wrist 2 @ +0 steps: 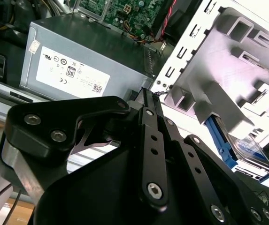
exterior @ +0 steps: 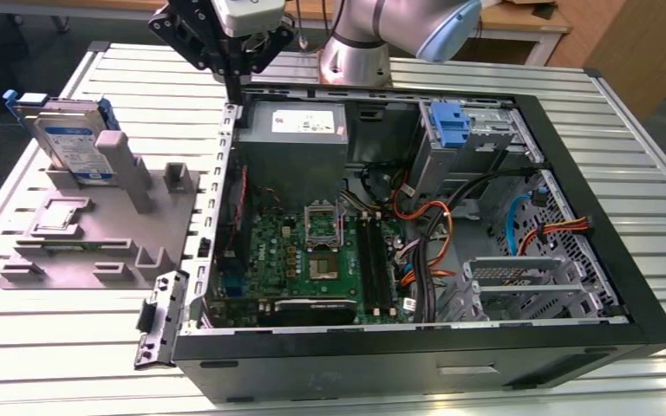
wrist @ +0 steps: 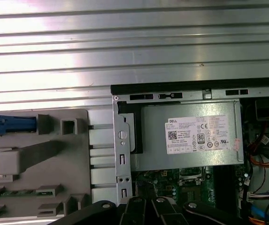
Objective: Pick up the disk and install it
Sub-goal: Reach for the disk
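Disk (exterior: 70, 143) stands on its edge in a grey holder (exterior: 101, 234) on the desk (exterior: 55, 355). It is at the exterior view's left, just beside the open computer case (exterior: 368, 368). I think the holder props it up like this so that its top sticks out and is easy to grab. Its long side runs up and down, and a grey post (exterior: 125, 173) stands in front of it to the right. Its white and blue label faces the exterior camera. The blue carrier goes around its top and sides.

The gripper (exterior: 237, 94) hangs over the far corner of the case, next to the grey power supply (exterior: 292, 130). It is well apart from the disk. Its fingers (wrist 2: 148, 136) point down and are pressed together, with nothing between them.

Inside the case, an upright blue latch (exterior: 451, 130) sits on a metal cage at the far side. The disk is not in the case yet.
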Available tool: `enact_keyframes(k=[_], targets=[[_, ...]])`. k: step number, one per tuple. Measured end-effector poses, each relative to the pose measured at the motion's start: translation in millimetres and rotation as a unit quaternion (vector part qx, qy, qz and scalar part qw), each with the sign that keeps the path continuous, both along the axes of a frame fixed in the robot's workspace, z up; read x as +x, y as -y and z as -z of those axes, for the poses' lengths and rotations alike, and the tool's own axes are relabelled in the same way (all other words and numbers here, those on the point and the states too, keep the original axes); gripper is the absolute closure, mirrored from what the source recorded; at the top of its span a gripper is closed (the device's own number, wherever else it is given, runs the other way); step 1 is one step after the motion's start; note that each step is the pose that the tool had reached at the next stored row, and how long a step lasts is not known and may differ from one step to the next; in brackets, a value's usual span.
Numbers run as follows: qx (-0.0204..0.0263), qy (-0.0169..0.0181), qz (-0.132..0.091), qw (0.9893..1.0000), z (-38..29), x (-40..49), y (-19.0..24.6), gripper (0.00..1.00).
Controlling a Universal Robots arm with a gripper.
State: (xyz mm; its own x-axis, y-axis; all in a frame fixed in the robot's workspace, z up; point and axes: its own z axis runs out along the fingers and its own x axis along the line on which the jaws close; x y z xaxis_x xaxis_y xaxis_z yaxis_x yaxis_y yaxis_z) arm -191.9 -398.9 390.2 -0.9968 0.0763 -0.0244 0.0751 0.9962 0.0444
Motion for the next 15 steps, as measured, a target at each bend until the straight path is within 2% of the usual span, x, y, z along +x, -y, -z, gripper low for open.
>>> enact_keyframes(k=[15], targets=[[0.0000,0.0000,0.000,1.0000,0.3,-4.4,0.0,0.90]])
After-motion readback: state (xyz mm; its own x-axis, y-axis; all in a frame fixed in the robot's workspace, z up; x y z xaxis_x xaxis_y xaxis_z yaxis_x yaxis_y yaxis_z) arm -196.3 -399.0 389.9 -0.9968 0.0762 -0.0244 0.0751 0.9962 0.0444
